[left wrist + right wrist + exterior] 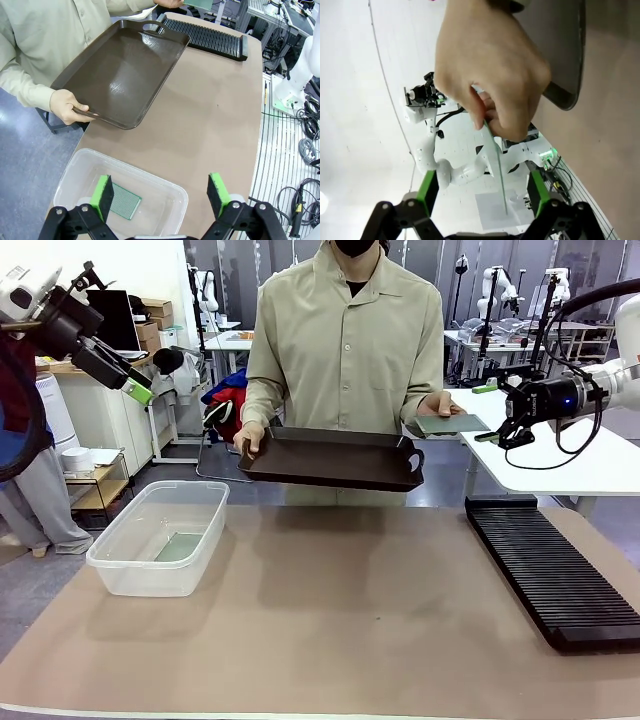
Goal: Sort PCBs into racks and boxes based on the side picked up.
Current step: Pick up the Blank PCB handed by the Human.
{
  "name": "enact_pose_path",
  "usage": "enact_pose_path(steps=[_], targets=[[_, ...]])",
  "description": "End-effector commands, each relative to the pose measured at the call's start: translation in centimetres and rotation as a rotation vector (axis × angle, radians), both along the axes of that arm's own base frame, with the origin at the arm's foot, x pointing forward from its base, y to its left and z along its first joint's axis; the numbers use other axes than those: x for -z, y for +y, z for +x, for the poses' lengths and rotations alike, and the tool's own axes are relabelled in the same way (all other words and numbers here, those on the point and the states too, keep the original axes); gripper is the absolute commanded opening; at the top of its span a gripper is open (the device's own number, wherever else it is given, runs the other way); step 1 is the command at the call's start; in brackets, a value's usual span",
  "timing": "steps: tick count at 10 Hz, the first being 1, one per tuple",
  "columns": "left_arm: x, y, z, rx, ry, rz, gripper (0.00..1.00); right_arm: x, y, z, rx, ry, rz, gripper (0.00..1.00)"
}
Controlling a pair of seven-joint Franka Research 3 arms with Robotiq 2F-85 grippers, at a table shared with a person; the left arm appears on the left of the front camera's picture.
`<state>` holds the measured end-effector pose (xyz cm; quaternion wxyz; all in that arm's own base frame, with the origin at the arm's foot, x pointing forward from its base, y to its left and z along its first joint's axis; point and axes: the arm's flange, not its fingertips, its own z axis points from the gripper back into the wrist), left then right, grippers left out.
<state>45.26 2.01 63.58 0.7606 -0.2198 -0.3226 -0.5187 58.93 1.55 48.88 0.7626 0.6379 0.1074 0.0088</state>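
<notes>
The right hand (482,187) has its green pads apart, one on each side of a PCB (497,170) that stands edge-on between them without touching either pad. This board is held out flat by a person's hand (490,65) at about 2 o'clock over the worktop (350,630) in the front view. It looks thin, stiff and light, with slick faces and a fine grid that could scratch. I judge the best hold is flat across both faces at the free end, away from the person's fingers, with only modest squeeze so it neither bows nor slips. The nearest edges to mind are those fingers and the rim of the dark brown tray (330,462), just beside the board toward 9 o'clock. The air toward 4 o'clock looks open, above the slotted rack (550,570) lying along the worktop's 3 o'clock side. The left hand (161,194) hangs with its pads apart above the clear tub (215,512) at 9 o'clock, where a second PCB (125,204) lies flat on the bottom. The middle of the worktop is bare, leaving room to swing either way.
</notes>
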Motion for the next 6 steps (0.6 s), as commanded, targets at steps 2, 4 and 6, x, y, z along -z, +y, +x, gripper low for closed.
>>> enact_pose_path(steps=[2,4,6], targets=[[0.14,0.03,-0.05,0.014,-0.003,0.003,1.00,0.69,0.17,-0.22,-0.032,-0.062,0.077,0.36],[0.14,0.03,-0.05,0.014,-0.003,0.003,1.00,0.91,0.20,0.04,-0.042,-0.080,0.095,0.00],[0.14,0.03,-0.05,0.014,-0.003,0.003,1.00,0.89,0.03,0.14,-0.036,-0.096,0.115,0.00]])
